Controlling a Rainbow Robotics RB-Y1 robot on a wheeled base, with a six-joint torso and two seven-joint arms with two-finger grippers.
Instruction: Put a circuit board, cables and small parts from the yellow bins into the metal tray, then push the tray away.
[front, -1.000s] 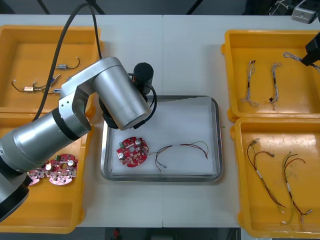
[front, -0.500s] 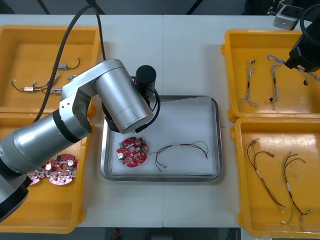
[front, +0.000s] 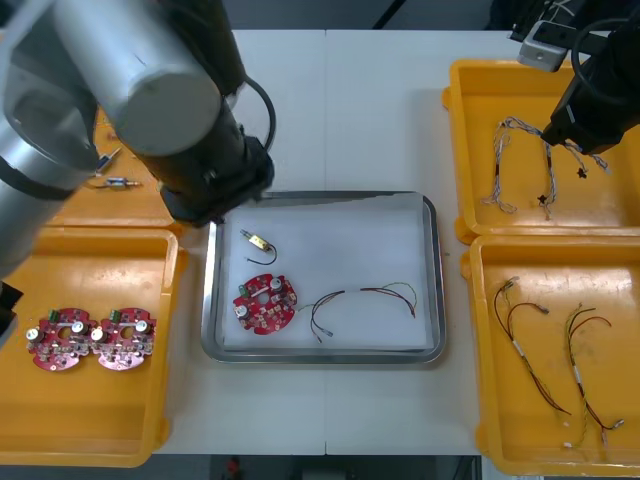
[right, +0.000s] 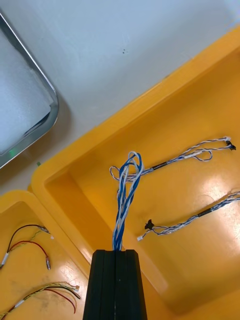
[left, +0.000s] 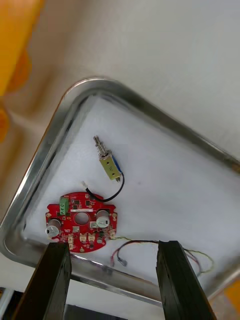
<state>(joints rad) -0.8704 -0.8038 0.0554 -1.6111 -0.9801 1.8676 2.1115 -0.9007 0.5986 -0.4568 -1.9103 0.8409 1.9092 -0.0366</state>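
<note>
The metal tray (front: 430, 280) (left: 75, 100), white inside, holds a round red circuit board (front: 265, 303) (left: 80, 222), a red and yellow cable (front: 365, 297) (left: 155, 250) and a small metal part (front: 258, 243) (left: 107, 162) with a black lead. My left gripper (left: 115, 272) hangs open high above the tray's back left corner, with nothing between its fingers. Over the back right yellow bin (front: 520, 215) (right: 165, 125), my right gripper (front: 562, 128) (right: 116, 260) is shut on a twisted blue and white cable (front: 520, 128) (right: 125, 195), which dangles from it.
Two more blue and white cables (front: 497, 170) (right: 195, 150) lie in the back right bin. The front right bin (front: 480, 360) holds red and yellow cables (front: 530, 340). Two circuit boards (front: 90, 338) sit in the front left bin (front: 90, 420). My left arm (front: 150, 90) covers the back left bin.
My left gripper opened and let the small metal part fall into the tray, then rose. My right gripper moved left over the back right bin with the cable.
</note>
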